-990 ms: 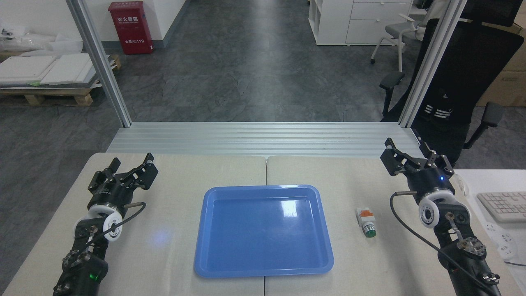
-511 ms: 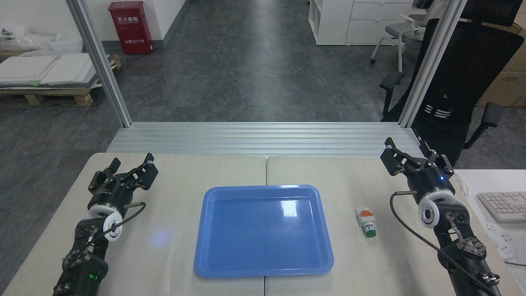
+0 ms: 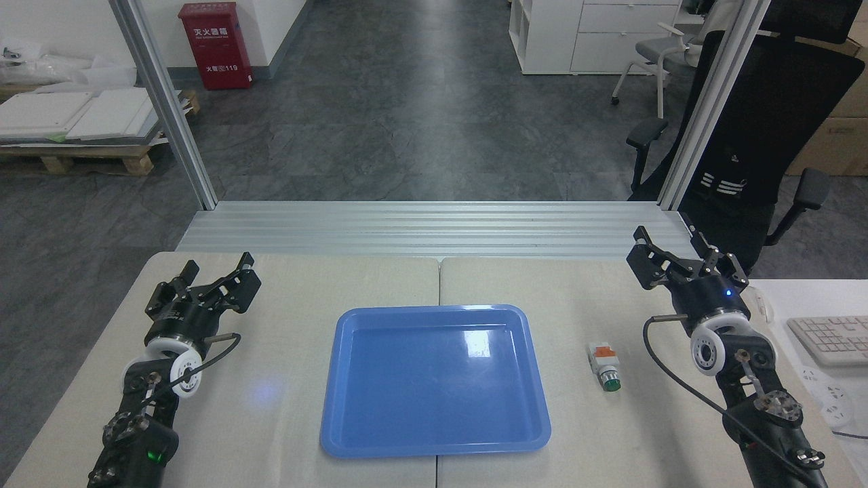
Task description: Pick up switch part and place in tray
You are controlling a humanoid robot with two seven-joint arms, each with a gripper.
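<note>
- Left end effector (image 3: pixel 215 271): jaws spread wide, holding nothing, above the counter (image 3: pixel 285 407).
- Tray (image 3: pixel 434 444): centre of counter, empty.
- Switch part (image 3: pixel 605 366): lying on counter just right of tray, green button nearest.
- Right end effector (image 3: pixel 675 251): jaws spread wide, holding nothing, beyond the switch part.

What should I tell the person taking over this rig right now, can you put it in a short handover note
Left tool: open, empty, raised over the table's left side.
Right tool: open, empty, raised over the far right of the table.
Switch part: lying on the table to the right of the tray, green button end toward the robot, not touched by either tool.
Tray: at the table's centre, nothing in it.
Done: nothing yet.
Left: grasp the switch part, probably with the right tool since it is nearer, lift it and set it in the tray.
</note>
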